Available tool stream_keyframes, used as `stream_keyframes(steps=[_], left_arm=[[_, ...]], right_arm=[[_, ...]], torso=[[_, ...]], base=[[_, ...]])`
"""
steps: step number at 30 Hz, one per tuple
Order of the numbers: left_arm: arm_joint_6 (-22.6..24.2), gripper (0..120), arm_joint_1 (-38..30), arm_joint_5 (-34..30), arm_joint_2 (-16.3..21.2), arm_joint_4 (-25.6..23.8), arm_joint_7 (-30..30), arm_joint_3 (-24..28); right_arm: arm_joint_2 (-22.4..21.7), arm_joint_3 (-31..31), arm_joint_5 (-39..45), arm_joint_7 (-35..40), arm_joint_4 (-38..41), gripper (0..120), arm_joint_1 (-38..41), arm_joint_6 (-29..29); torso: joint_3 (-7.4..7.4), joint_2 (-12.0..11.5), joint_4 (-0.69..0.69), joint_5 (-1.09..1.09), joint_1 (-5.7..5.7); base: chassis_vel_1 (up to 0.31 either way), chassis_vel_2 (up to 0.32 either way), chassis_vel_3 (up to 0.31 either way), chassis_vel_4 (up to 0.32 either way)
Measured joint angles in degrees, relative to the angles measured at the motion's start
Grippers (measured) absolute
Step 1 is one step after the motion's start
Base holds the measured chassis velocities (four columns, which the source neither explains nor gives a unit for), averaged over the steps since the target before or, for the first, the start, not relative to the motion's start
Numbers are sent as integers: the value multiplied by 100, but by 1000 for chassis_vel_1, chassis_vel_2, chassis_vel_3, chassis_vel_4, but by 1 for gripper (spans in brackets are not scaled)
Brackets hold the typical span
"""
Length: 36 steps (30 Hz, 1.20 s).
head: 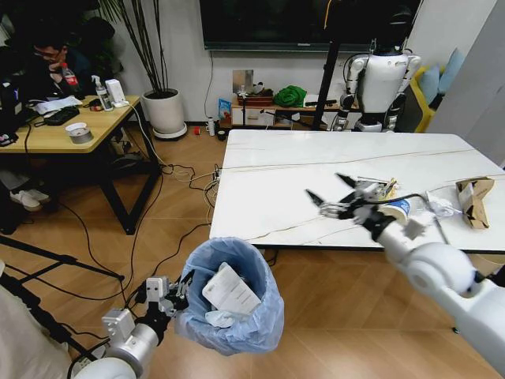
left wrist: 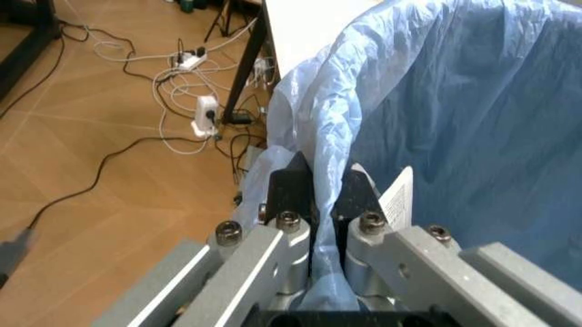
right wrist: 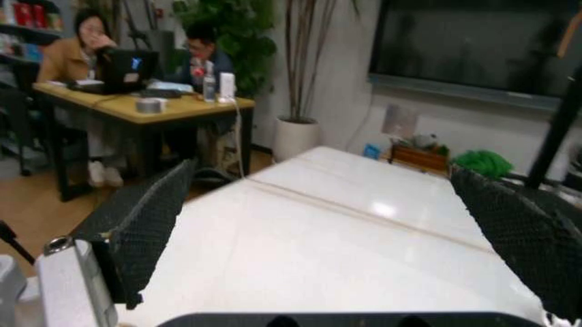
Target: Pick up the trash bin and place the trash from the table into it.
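Where the white marble-look table (head: pixel 292 178) fills the middle of the head view, its near half carries the remaining litter on the robot's right side: a crumpled brown paper bag (head: pixel 474 199) near the far right edge, a paper cup with a blue band (head: pixel 397 209) and clear wrappers (head: pixel 439 207) just beside it. Off the table's near-left corner, above the wooden floor, sits the trash bin (head: pixel 233 294) — lined with a crinkled light blue bag, a white paper (head: pixel 231 290) already lying inside.

Left gripper (left wrist: pixel 323 184): clenched on the bin's rim, the blue liner pinched between the two black fingers (left wrist: pixel 289 187), the bin's body on the far side of the jaws.

Right gripper (head: pixel 332 195): over the table, jaws spread wide and empty — the cup and wrappers lie close behind it, towards the arm, not between the fingers. Its wrist view shows bare tabletop (right wrist: pixel 345 238) between the open pads (right wrist: pixel 146 225).
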Motion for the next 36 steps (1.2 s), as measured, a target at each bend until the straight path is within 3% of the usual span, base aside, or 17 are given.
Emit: stream_keyframes(steps=[3,6,12,19,36], left_arm=[[-17,0,56,48,-68,-54,10,-63],[-20,0,94,71,-104,-82,15,-88],[-49,0,276,184,-166,-189,40,-139],[-84,0,372,339,-312,-246,93,-87],[-149,0,522,522,-394,-281,179,-53]], right_arm=[[169,1361,-110,-448,-106,100,-948,247],[386,1888,-328,-529,-136,100,-1537,260],[1506,3279,-804,-1162,-343,100,-2748,503],[2165,4024,-930,-1537,-411,100,-3242,605],[3147,4423,-1067,-1819,-476,100,-3667,746]], torso=[[-1,0,-1,-2,0],[-1,0,-1,1,0],[-1,0,-1,0,-1],[-1,0,0,-1,-1],[0,1,0,-1,0]], base=[[0,0,0,0],[0,0,0,0],[0,0,0,0],[0,0,0,0],[0,0,0,0]])
